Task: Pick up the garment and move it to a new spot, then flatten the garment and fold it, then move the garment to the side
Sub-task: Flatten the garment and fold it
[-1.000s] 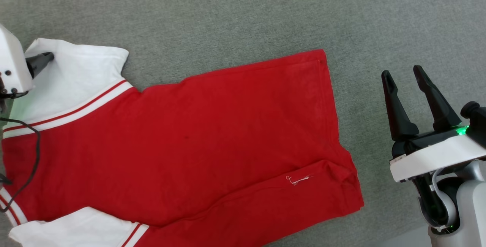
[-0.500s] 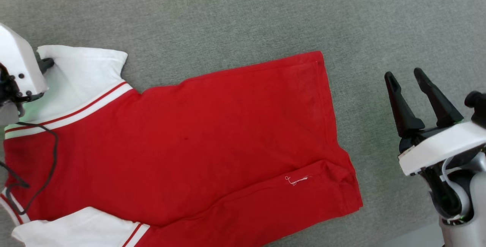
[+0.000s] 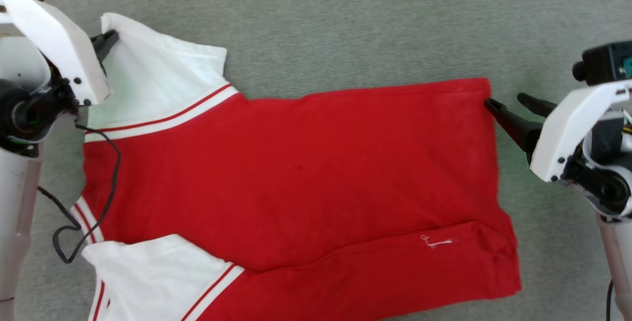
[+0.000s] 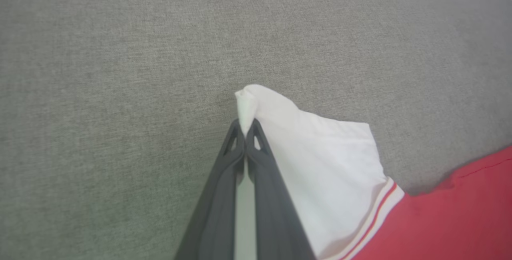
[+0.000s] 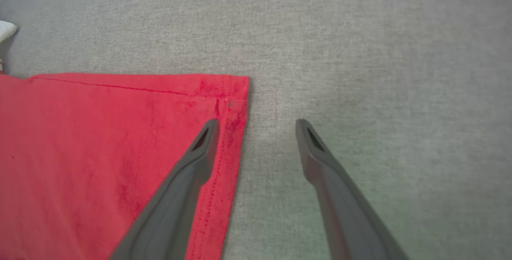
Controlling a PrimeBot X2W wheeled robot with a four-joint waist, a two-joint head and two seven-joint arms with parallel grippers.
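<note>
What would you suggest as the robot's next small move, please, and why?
Probably close the right gripper on the hem corner of the red jersey: its open fingers straddle that edge, one over cloth, one over the grey surface, while the left gripper is shut on the white sleeve tip.

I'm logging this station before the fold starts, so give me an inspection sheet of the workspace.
Surface: grey woven surface, no stains seen.
Job's things: red garment lying mostly flat, with white sleeves on the robot's left. A loose white thread lies beside a long crease.
Clutter: nothing seen.
Claws: left claw is shut on the tip of the upper white sleeve. Right claw is open, with one finger over the red hem corner and the other over the surface.
Cables: black cable from the left arm loops over the garment's edge.
Surroundings: nothing seen.
</note>
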